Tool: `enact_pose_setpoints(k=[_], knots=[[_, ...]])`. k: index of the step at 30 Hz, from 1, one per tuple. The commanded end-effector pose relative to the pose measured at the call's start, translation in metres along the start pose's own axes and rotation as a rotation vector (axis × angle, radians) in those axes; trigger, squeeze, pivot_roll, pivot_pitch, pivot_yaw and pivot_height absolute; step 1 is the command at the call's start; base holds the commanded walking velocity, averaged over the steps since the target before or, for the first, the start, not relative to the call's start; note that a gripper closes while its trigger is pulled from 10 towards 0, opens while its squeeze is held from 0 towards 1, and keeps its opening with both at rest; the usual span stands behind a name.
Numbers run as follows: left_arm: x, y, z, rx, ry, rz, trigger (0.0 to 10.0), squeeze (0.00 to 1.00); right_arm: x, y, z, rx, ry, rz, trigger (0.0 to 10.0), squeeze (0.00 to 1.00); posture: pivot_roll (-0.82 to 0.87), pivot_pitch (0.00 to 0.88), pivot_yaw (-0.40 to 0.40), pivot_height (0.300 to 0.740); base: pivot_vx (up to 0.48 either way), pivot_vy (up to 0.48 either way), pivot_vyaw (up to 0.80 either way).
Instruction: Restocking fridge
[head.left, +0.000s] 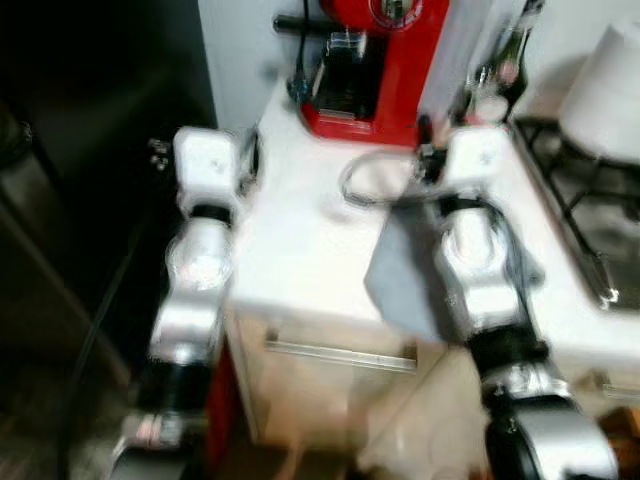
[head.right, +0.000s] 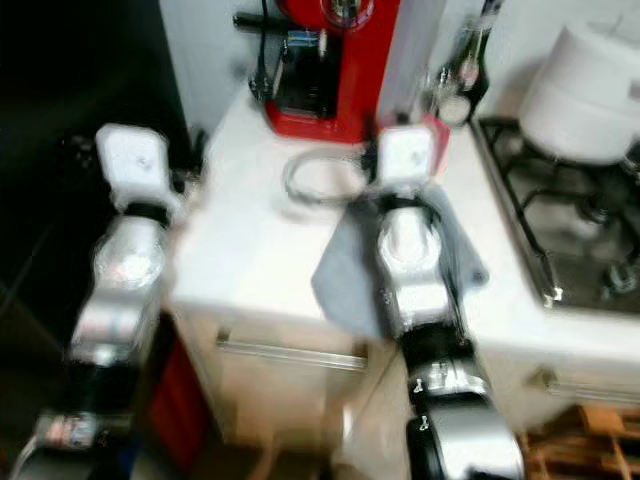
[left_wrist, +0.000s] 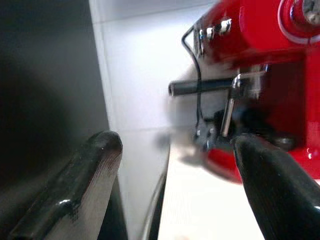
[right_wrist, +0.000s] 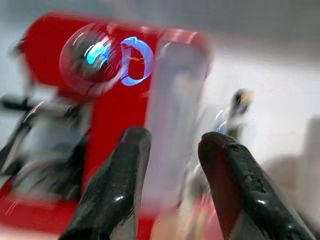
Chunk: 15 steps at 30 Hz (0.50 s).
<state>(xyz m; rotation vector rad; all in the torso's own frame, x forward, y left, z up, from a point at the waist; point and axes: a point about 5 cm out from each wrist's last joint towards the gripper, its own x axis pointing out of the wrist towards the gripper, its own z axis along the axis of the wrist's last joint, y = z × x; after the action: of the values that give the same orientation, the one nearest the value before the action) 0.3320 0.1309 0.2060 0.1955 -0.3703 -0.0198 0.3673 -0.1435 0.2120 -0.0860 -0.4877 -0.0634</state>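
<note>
The fridge (head.left: 90, 150), the dark mass just left of the white counter (head.left: 310, 250), is standing closed. The left gripper (left_wrist: 175, 185) is hovering at the counter's left edge beside it, fingers spread wide and empty. The right gripper (right_wrist: 172, 185) is hanging over the counter near the red coffee machine (head.left: 375, 60), fingers narrowly parted, holding nothing. A grey cloth (head.left: 400, 270) is lying on the counter.
</note>
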Motion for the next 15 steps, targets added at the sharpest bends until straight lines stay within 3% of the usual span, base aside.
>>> enact_pose_setpoints(k=[1,5,7,11,15], knots=[[0.002,0.008,0.009,0.027,-0.046,0.013,10.0,0.0,0.014,0.008,0.02,0.014,-0.08,0.003,10.0,0.0,-0.03,0.0,-0.033,0.74,0.0,0.0,0.0],[0.003,0.008,0.011,0.016,-0.045,0.015,10.0,0.0,0.034,0.003,0.031,0.037,-0.093,-0.023,10.0,0.0,-0.02,0.0,-0.038,0.74,0.0,0.0,0.0],[0.002,0.008,0.011,0.016,-0.045,0.015,10.0,0.0,0.037,0.001,0.032,0.042,-0.09,-0.031,10.0,0.0,-0.02,0.0,-0.039,0.74,0.0,0.0,0.0],[-0.001,0.009,0.012,0.003,-0.041,-0.003,10.0,0.0,0.056,-0.023,0.03,-0.001,-0.006,-0.181,10.0,0.0,0.01,0.0,-0.042,0.74,0.0,0.0,0.0],[-0.004,0.01,0.012,0.007,-0.03,-0.035,10.0,0.0,0.062,-0.032,0.028,-0.03,0.043,-0.216,10.0,0.0,0.03,0.0,-0.039,0.74,0.0,0.0,0.0]])
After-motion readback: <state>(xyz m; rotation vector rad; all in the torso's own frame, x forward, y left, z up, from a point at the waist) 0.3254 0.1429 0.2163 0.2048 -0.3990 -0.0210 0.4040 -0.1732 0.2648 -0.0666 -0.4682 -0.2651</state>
